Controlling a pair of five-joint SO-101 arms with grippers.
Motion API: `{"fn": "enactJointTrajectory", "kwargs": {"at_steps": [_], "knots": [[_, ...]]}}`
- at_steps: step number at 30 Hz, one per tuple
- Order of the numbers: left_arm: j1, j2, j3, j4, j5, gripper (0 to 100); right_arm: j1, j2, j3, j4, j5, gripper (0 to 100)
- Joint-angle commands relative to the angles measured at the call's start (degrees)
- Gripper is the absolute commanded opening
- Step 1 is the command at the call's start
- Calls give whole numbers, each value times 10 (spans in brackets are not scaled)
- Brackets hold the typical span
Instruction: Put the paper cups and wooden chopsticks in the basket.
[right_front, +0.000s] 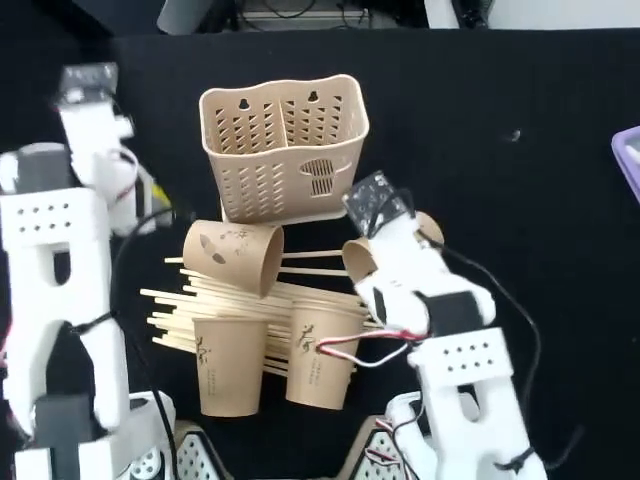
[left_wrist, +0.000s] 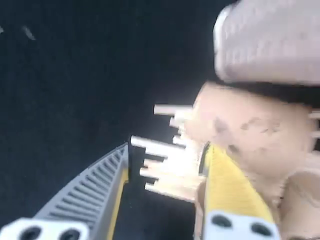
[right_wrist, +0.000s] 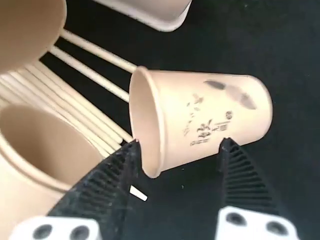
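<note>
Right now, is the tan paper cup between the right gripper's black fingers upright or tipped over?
Tipped over: the tan paper cup lies on its side, mouth facing sideways, between the right gripper's open fingers.

Cups (right_front: 232, 255) overlie chopsticks (right_front: 172, 318) (blocking grasp); table (right_front: 540, 200) right open.

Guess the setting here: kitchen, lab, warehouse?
Probably a robotics lab bench, not a kitchen: a black-covered table, staged props like the basket, and cables and equipment along the far edge.
</note>
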Motion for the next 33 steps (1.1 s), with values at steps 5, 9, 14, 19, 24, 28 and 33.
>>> {"fn": "enactJointTrajectory", "kwargs": {"at_steps": [5,9,14,19,24,28,33], "knots": [[-44,-130,322,-263,72,241,-3,-32,66,-87,8,254],[-53,-184,410,-330,95,241,37,-31,80,-137,26,219],[-58,-248,497,-371,108,241,102,-36,99,-185,113,11],[-58,-302,571,-411,108,241,171,-36,27,-168,115,11],[-55,-344,617,-441,120,241,181,-36,-160,-18,76,11],[-57,-368,634,-448,141,241,165,-22,-361,93,-4,11],[-58,-380,648,-462,144,241,75,62,-560,159,-89,11]]}}
